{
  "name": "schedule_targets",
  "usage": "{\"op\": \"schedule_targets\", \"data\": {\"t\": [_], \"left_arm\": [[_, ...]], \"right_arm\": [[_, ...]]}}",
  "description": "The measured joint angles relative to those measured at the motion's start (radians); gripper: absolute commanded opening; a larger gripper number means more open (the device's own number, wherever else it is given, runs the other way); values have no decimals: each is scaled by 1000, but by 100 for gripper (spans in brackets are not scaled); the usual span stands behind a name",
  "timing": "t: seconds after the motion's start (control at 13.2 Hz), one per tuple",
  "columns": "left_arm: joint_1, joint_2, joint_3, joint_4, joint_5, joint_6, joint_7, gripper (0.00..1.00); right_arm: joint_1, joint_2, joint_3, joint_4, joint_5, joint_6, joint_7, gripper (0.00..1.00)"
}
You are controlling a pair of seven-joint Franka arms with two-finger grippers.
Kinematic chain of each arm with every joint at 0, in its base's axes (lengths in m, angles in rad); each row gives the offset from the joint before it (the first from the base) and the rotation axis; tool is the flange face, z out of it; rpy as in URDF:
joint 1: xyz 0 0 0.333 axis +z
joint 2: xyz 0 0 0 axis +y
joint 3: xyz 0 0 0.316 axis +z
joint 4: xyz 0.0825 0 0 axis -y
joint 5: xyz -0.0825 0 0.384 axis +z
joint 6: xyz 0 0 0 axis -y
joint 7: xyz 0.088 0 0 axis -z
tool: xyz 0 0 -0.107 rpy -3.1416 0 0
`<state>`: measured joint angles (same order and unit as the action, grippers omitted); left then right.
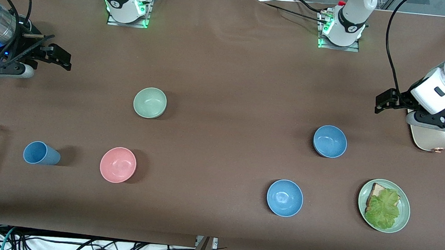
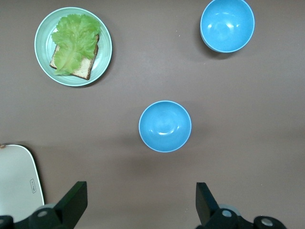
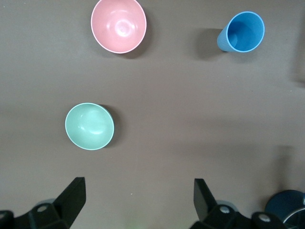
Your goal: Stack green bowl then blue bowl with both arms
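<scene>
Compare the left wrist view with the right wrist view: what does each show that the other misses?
Left wrist only: two blue bowls, the plate with bread and lettuce, a white board, the open left gripper.
Right wrist only: the green bowl, pink bowl, blue cup, the open right gripper.
Both: only the brown table.

A: How are the two arms standing now?
B: Both are waiting high above the surface. The right tool (image 1: 61,59) is hanging at its own end, with its fingers (image 3: 71,198) spread wide and holding nothing.
A: And the left tool (image 1: 383,102)?
B: It is the same, its fingers (image 2: 76,200) are wide apart and empty.
</scene>
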<state>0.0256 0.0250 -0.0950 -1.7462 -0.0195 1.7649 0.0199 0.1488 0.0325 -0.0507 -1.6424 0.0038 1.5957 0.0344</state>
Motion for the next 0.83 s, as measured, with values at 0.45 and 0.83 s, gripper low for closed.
{"op": "schedule_targets", "data": {"t": [0.45, 0.83], "left_arm": [[0, 0, 0, 0, 0, 0, 0, 100], [0, 0, 0, 0, 0, 0, 0, 100]], "right_arm": [[0, 0, -1, 11, -6, 0, 1, 100], [-2, 0, -4, 21, -6, -2, 0, 100]]}}
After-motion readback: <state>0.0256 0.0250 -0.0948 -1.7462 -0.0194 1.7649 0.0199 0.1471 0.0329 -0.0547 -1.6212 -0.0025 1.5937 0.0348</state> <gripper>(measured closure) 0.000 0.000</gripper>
